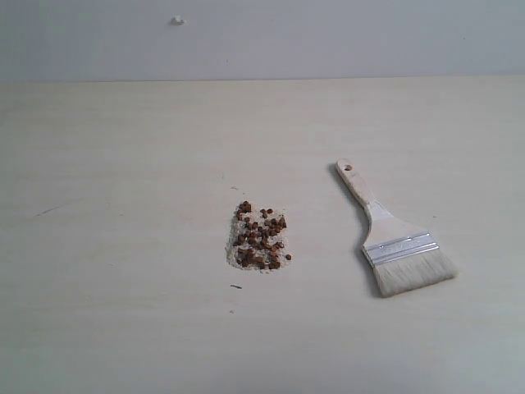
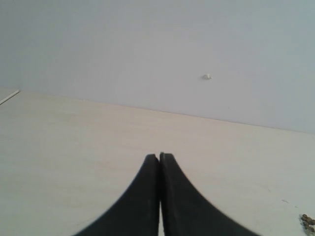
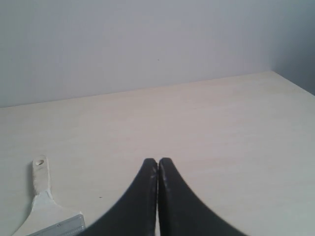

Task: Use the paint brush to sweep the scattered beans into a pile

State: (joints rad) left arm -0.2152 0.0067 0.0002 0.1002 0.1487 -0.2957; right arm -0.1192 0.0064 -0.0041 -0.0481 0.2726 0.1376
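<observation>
Reddish-brown beans [image 1: 260,238] lie mixed with whitish crumbs in a small patch at the middle of the pale table. To their right the paint brush [image 1: 392,234] lies flat, wooden handle toward the back, cream bristles toward the front. In the right wrist view the brush's handle and ferrule [image 3: 43,206] show beside my right gripper [image 3: 158,160], which is shut and empty. My left gripper [image 2: 159,156] is also shut with nothing between its fingers; a few beans [image 2: 308,222] show at that view's edge. Neither gripper appears in the exterior view.
The pale wooden table [image 1: 123,164] ends at a grey-white back wall [image 1: 328,37], which carries a small white knob [image 1: 177,20]. A thin dark scratch [image 1: 236,286] marks the table just in front of the beans.
</observation>
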